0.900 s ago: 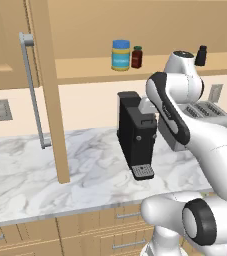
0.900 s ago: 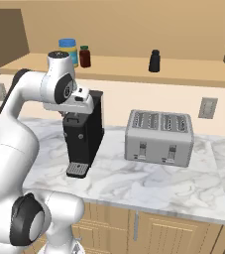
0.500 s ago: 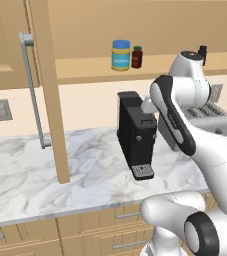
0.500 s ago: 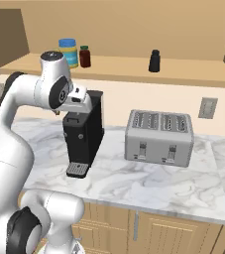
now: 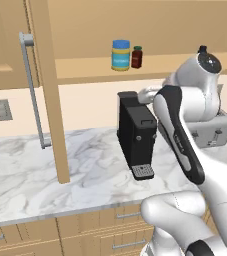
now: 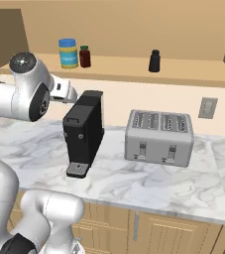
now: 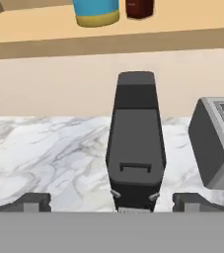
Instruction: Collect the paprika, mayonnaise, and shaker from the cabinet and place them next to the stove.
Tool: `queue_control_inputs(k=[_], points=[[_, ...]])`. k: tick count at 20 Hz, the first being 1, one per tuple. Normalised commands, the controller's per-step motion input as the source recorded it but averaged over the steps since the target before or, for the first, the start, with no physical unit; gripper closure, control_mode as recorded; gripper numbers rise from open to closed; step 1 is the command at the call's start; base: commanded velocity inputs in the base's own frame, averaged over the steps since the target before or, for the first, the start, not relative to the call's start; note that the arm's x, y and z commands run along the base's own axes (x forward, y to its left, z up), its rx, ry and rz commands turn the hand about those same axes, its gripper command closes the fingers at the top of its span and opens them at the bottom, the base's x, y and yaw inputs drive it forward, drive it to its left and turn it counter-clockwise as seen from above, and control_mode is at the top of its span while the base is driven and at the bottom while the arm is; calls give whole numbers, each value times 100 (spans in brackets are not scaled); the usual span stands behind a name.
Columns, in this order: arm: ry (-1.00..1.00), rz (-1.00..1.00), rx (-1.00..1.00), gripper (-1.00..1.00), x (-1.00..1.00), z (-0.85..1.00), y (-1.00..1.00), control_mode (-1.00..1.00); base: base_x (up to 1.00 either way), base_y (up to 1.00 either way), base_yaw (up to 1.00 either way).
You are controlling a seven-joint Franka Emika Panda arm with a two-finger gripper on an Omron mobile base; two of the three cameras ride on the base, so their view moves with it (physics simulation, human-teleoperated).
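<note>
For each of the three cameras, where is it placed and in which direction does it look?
Left base view: behind the arm's left, facing the cabinet shelf; arm at right.
Right base view: behind its right, facing the toaster and shaker; arm at left.
Hand view: on the hand, facing the coffee machine; open gripper below.
All share mayonnaise and paprika.

On the cabinet (image 6: 193, 74) shelf, mayonnaise (image 6: 68, 53) stands left of paprika (image 6: 85, 56); shaker (image 6: 154, 60) well right.

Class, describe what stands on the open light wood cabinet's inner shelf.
A blue-lidded mayonnaise jar beside a dark red paprika jar, and a black shaker bottle standing apart. The shelf's far ends are cut off.
</note>
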Motion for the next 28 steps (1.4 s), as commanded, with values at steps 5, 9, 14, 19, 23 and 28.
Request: queue_control_inputs(k=[5,9,14,19,23,28], points=[[-32,0,3,-100,0,85,41,-100,0,0,0],[-21,0,0,-100,0,85,21,-100,0,0,0],[-10,0,-1,-100,6,54,12,-100,0,0,0],[-6,0,-1,-100,23,17,9,-100,0,0,0],[-6,0,0,-100,15,1,17,-100,0,0,0],[-9,1,4,-100,18,-1,5,-100,0,0,0]])
